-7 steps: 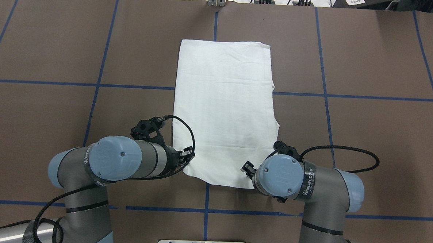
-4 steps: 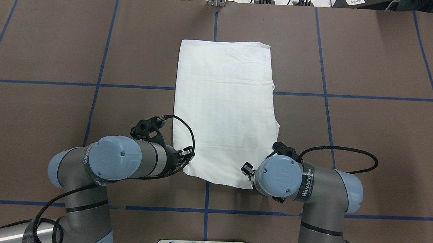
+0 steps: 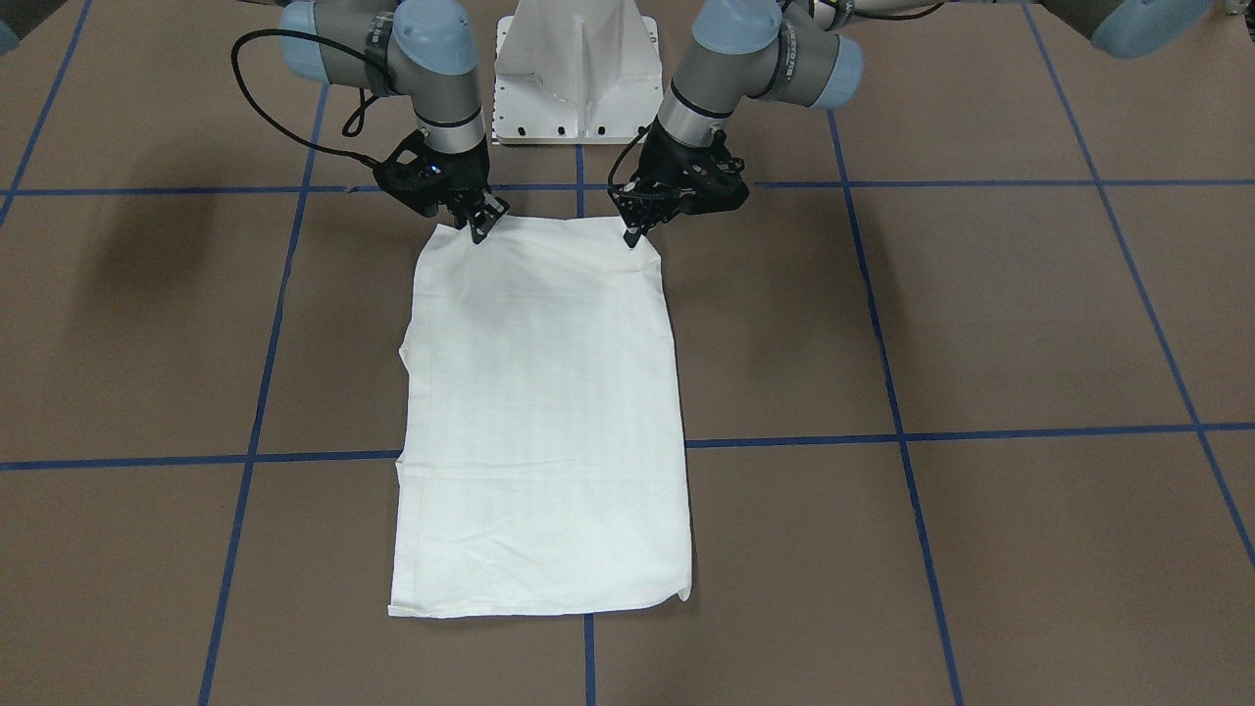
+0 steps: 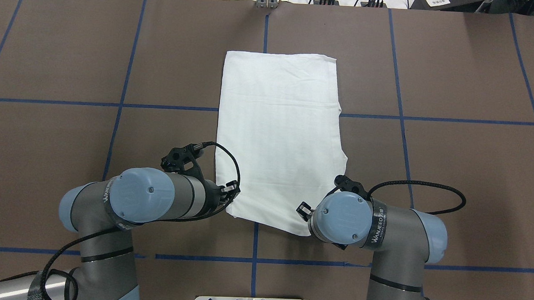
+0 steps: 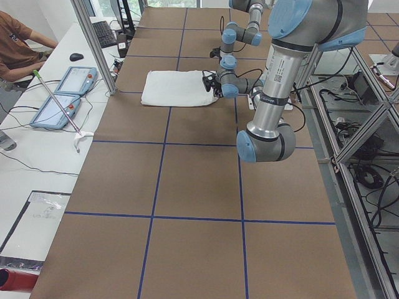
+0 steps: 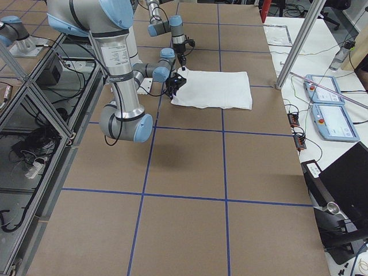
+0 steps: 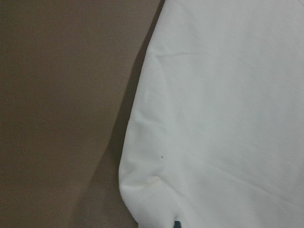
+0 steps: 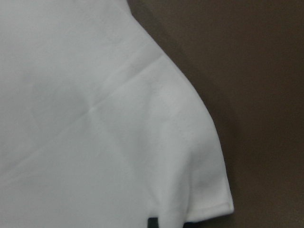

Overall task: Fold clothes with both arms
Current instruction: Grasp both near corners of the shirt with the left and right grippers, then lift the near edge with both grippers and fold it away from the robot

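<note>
Overhead exterior: shirt [image 4: 276, 132] on gridded table [image 4: 50, 46]

Built as two silver-grey tubular limbs, left arm [image 4: 188, 200] and right arm [image 4: 399, 228], jointed with rounded light blue caps [image 4: 143, 201] dotted with small dark screws and ringed by thin black seams. Wrapped near the wrists in dark strips with white lettering [image 4: 379, 228] reading WANJEED, and trailed by black cables [image 4: 427, 184] running to black camera brackets [image 4: 181, 157]. Tipped with a slim black left gripper [image 3: 632, 233] and right gripper [image 3: 480, 227] of thin angular fingers, and rooted in a white metal pedestal [image 3: 578, 59] with a row of dark bolt holes
</note>
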`<state>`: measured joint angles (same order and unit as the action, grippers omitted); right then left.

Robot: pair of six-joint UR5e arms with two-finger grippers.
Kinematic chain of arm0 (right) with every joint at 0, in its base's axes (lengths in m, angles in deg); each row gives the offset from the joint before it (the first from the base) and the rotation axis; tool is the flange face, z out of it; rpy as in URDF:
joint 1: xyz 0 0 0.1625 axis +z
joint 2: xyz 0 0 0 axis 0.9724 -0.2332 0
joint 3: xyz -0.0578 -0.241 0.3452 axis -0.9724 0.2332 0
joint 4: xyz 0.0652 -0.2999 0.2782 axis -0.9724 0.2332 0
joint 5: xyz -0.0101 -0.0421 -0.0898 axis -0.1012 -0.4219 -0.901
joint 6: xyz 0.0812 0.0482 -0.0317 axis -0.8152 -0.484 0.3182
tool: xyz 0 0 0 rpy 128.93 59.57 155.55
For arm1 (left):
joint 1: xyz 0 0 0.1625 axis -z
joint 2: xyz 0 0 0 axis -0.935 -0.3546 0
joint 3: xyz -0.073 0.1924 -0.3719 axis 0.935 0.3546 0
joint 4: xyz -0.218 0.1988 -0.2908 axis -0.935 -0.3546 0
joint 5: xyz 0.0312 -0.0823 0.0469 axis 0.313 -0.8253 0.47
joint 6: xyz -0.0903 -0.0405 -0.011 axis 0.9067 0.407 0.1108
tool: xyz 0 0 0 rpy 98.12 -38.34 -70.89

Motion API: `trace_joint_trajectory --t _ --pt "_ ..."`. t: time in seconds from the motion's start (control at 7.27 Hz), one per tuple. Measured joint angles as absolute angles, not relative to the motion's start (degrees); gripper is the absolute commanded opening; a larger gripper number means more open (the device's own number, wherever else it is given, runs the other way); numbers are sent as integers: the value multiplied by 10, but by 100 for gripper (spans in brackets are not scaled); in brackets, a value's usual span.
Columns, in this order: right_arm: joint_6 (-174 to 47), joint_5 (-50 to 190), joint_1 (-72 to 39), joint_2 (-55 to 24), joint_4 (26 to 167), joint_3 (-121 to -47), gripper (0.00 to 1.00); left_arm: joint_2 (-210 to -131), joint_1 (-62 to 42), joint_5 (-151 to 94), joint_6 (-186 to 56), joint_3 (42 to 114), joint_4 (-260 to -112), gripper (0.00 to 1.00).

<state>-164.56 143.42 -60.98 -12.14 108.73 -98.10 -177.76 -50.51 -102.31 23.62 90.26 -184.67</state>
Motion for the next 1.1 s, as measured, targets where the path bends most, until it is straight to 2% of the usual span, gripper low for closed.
trace_joint_trajectory --t 0.41,0.69,1.1 --pt "-1646 1434 -604 -108 1088 -982 0 -1778 -505 -1023 236 903 -1846 0" --pt "-1646 1434 -599 -105 1091 -990 0 -1779 -505 -1024 237 911 -1845 0" --pt "-1647 1441 -599 -116 1104 -1040 0 -1759 -508 -1039 237 976 -1836 0"
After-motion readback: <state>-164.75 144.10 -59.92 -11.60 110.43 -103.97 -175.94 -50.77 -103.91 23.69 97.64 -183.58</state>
